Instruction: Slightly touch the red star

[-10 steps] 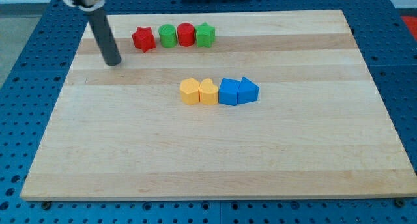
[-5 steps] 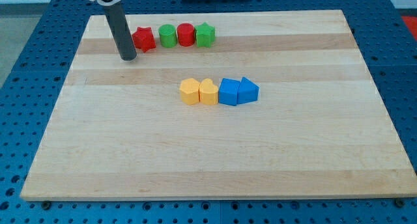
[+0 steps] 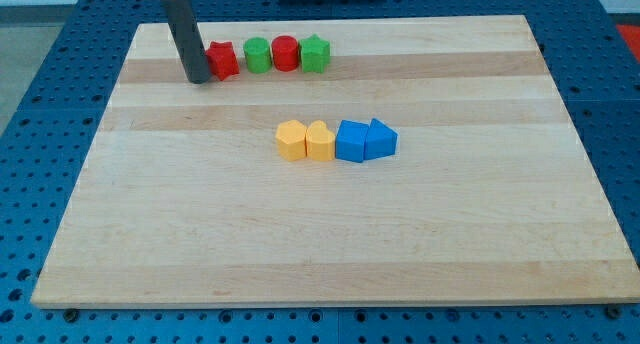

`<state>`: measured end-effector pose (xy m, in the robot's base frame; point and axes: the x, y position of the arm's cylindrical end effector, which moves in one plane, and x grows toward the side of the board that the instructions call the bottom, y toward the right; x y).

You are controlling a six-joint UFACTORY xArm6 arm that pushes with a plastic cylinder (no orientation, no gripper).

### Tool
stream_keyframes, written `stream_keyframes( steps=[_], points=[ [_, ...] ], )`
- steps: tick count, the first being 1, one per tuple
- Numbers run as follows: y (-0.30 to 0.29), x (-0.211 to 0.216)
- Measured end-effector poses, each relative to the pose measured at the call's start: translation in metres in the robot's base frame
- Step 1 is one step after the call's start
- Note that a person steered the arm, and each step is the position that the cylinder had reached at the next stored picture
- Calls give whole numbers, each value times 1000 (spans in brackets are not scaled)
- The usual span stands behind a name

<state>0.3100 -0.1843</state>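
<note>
My tip [image 3: 198,79] has slid right across the wooden board [image 3: 330,234] over the last second and now sits against the red star-shaped block [image 3: 223,60], far left; contact looks made. No jaws exist.

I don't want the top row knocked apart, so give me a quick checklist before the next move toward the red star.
1. My tip in view: ok.
2. Tip beside the red star, on its left: ok.
3. Tip touching the star: cannot tell, the rod overlaps its edge.
4. Green cylinder right of the star, gap behind it small: not ok for a hard push.
5. Yellow and blue blocks far from the path: ok.
</note>
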Motion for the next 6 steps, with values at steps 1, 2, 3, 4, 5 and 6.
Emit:
stream_keyframes(
  steps=[1, 2, 3, 4, 5, 6],
  points=[
    [0, -2],
    [0, -6],
    [0, -14],
    [0, -18],
    [0, -5],
    [1, 30]
  ],
)
